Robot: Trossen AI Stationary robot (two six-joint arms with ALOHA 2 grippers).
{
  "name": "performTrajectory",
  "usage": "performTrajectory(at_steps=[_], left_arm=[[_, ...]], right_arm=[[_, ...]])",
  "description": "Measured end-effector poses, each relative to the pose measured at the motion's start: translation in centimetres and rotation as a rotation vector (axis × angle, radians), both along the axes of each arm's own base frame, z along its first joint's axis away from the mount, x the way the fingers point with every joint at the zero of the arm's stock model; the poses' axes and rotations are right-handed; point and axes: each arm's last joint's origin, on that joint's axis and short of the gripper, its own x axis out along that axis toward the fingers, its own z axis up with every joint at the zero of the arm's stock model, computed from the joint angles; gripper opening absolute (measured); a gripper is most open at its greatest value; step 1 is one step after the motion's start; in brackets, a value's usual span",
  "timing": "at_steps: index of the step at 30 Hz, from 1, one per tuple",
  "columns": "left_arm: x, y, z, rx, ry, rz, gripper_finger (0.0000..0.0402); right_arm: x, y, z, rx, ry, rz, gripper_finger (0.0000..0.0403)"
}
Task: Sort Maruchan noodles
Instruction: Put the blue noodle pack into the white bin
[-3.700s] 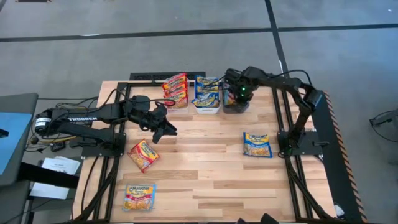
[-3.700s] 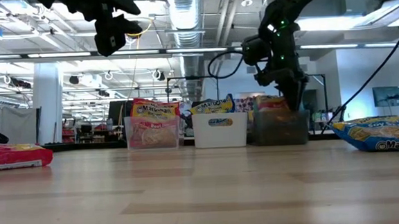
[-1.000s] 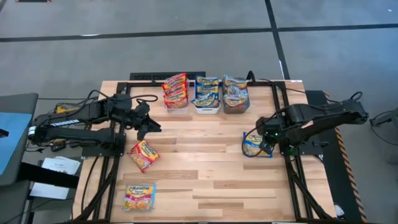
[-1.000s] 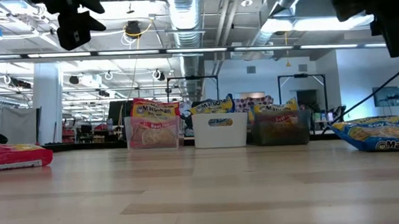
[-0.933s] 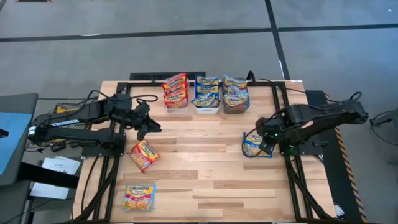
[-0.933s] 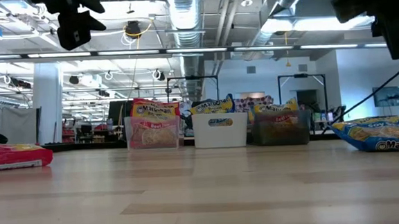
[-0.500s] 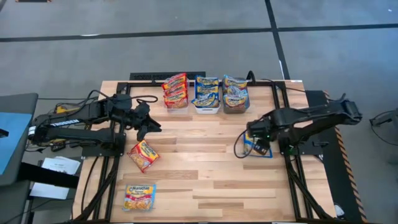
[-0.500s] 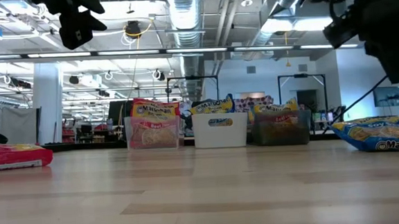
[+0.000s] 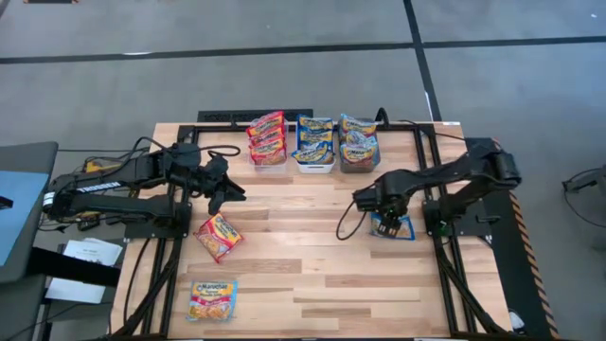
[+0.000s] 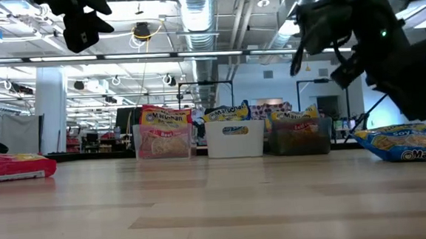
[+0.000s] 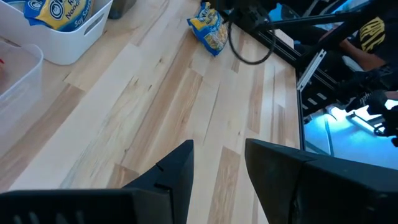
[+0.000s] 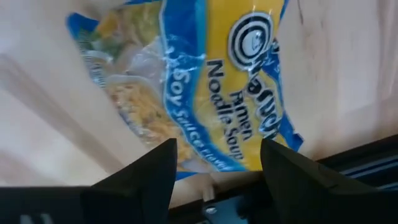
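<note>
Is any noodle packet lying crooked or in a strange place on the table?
The red packet by the left edge lies turned askew to the table's planks. The blue packet lies under the open right gripper, close to the right edge. Nothing looks spilled or torn.

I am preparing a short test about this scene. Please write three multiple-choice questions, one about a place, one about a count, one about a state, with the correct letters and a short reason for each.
1. Where does the right gripper hang?
A. over the white bin
B. over the blue packet
C. over the table's left edge

2. How many packets lie loose on the table, outside the bins?
A. one
B. three
C. six

3. How do the right gripper's fingers stand?
A. open, holding nothing
B. shut on a red packet
C. shut on a bin

Answers:
1 B, the blue packet fills the right wrist view.
2 B, two at left, one at right.
3 A, the packet shows in the gap between the fingers.
</note>
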Motion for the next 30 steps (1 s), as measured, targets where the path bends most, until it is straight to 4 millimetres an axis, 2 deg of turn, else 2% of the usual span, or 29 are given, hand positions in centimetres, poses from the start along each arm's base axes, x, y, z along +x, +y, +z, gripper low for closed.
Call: performTrajectory(at_steps=[10,18,22,30], left_arm=[[0.0,0.0,0.0,0.0,0.0,0.0,0.013],[0.0,0.0,0.0,-0.001,0.0,0.0,0.013],[0.0,0.0,0.0,-0.001,0.001,0.0,0.013],[0.0,0.0,0.0,-0.001,0.001,0.0,0.013]], right_arm=[[1.0,-0.6,-2.7,0.028,0.126,0.037,0.0256],[1.3,-0.6,-3.7,0.056,0.165,0.059,0.0243],[1.5,-0.6,-3.8,0.05,0.14,0.049,0.0197],[1.6,-0.5,-3.8,0.034,0.13,-0.002,0.005]])
